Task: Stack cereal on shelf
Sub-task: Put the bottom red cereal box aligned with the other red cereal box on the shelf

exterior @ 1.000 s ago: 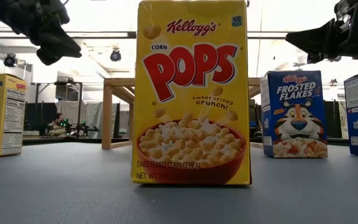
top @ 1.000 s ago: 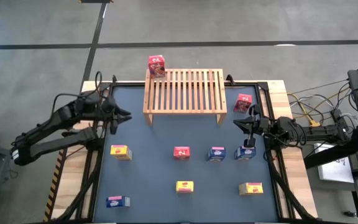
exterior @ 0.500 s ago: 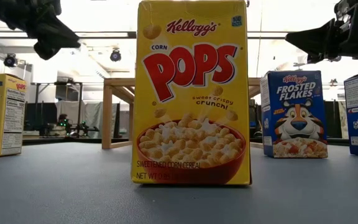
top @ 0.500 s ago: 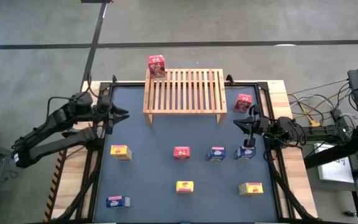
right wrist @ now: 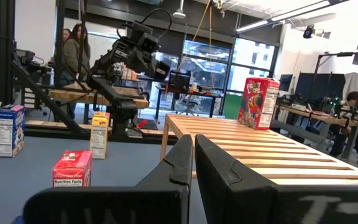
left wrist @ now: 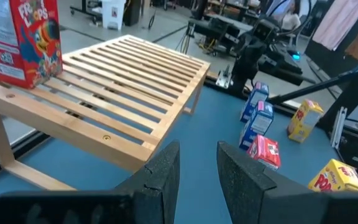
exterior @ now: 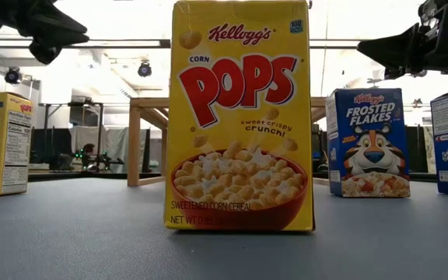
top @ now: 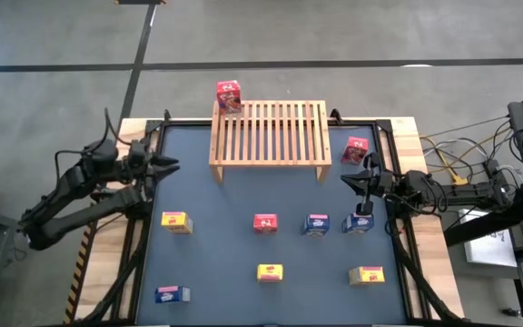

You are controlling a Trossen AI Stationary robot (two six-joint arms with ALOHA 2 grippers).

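The shelf [top: 269,136] stood at the far edge of the desk [top: 216,263], its slatted top carrying a single red cereal box [top: 229,96] upright on the far left corner. A second red box [top: 356,149] stood on the desk just off the shelf's right end. In front of the shelf ran a row of four boxes: a yellow one [top: 175,221] to the left, a red one [top: 264,222] roughly below the shelf's middle, then two blue ones [top: 316,224] [top: 359,222] close together to the right. Nearer still to the desk's front edge, well apart from the shelf, were a blue box [top: 171,293] lying at the left, a yellow Corn Pops box [top: 270,272] in the middle and another yellow box [top: 367,275] at the right.

The left gripper [top: 163,165] hung in the air to the left of the shelf, near its left front leg, pointing toward it. Its jaws were spread a little and empty, touching nothing; in the left wrist view a clear gap showed between the two dark fingers [left wrist: 161,177].

The right gripper [top: 352,181] hovered off the shelf's right front corner, between the second red box and the right blue box. Its jaws stood nearly together, only a thin slit showing between the fingers [right wrist: 178,165] in the right wrist view, and they held nothing.
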